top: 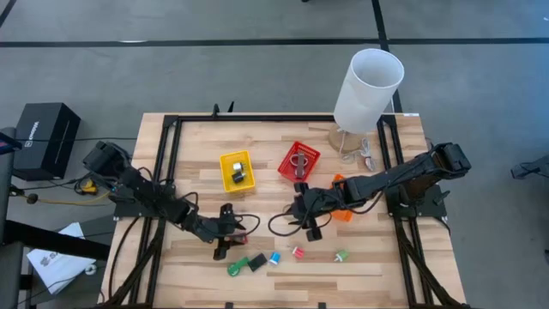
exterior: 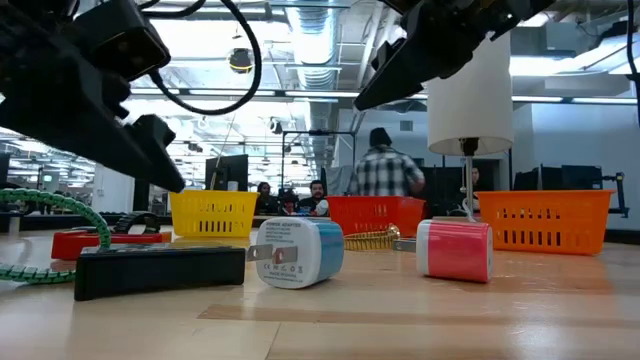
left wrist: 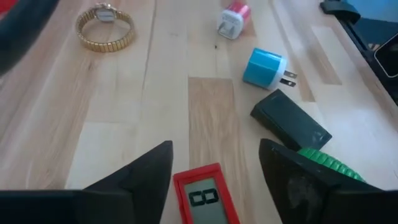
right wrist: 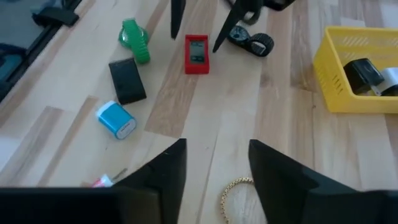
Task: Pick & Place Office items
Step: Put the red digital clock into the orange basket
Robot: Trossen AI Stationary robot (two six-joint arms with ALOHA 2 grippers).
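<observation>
Red plastic framed the small counter (left wrist: 205, 198) that lay between the spread fingers of our left gripper (top: 230, 243), so we judged the step in hand to be an approach to that item, with nothing yet grasped. Our next move, as we read it, called for lowering squarely over the counter and closing on its narrow sides, then carrying it to a bin such as the yellow bin (top: 237, 171). Our right gripper (top: 309, 225) hovered released over bare wood near the gold watch band (right wrist: 236, 194), holding nothing. The remaining office items lay along the table's near edge: the blue charger (left wrist: 263, 67), the black block (left wrist: 290, 122), the green coil (right wrist: 136, 39) and the pink charger (exterior: 454, 250). Only the left wrist view showed the counter's digits; only the high and low views showed the red bin (top: 298, 160) and white cylinder (top: 367, 89) together.
</observation>
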